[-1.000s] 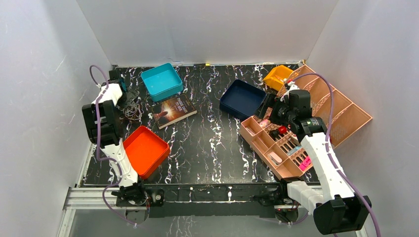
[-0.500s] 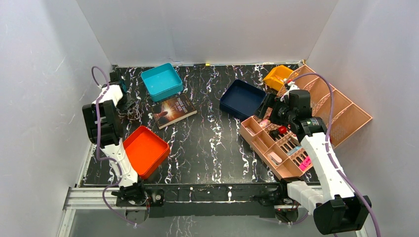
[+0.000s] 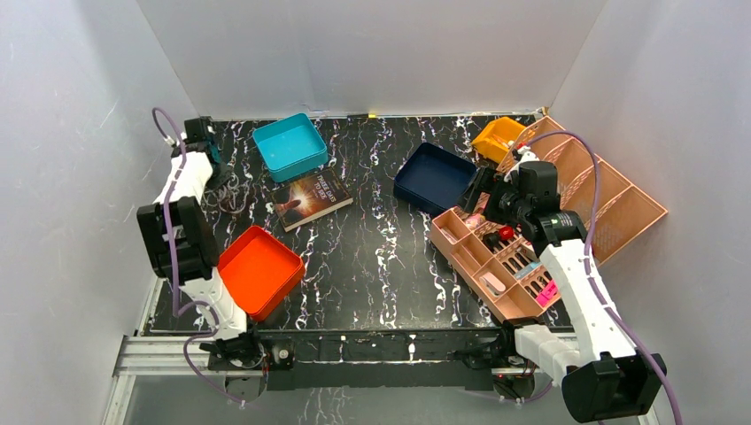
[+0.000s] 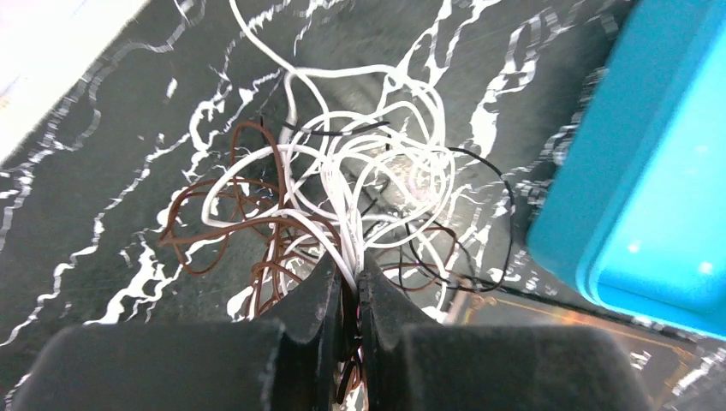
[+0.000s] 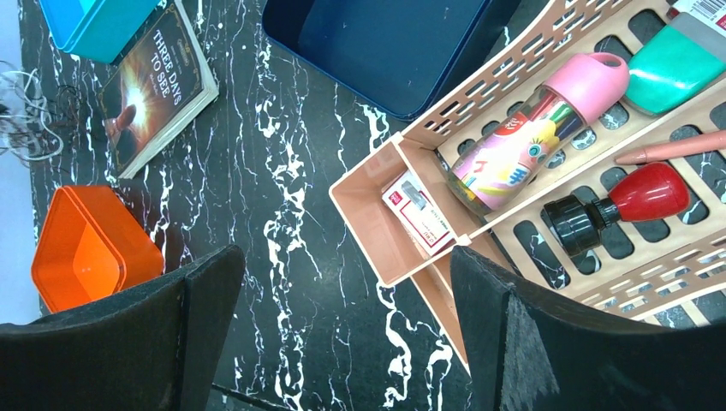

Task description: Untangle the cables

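Note:
The cables [image 4: 342, 197] are a tangle of white, brown and black wires on the black marble table, at the far left by the wall [image 3: 232, 193] and beside the teal bin. My left gripper [image 4: 351, 274] is shut on a bunch of white and brown strands at the tangle's near side. In the top view it [image 3: 212, 170] sits just left of the tangle. My right gripper [image 5: 342, 257] is open and holds nothing. It hangs over the table at the corner of the pink organizer tray [image 3: 485, 190], far from the cables [image 5: 21, 111].
A teal bin [image 3: 290, 146] and a book [image 3: 312, 198] lie right of the tangle. An orange bin [image 3: 259, 270] sits near the left arm. A navy bin [image 3: 434, 177], a yellow bin [image 3: 498, 137] and pink organizer trays [image 3: 620, 208] with small items fill the right side.
The left gripper has closed on the cables. The left arm has lifted a little, and the tangle has stretched slightly. The right arm has stayed still.

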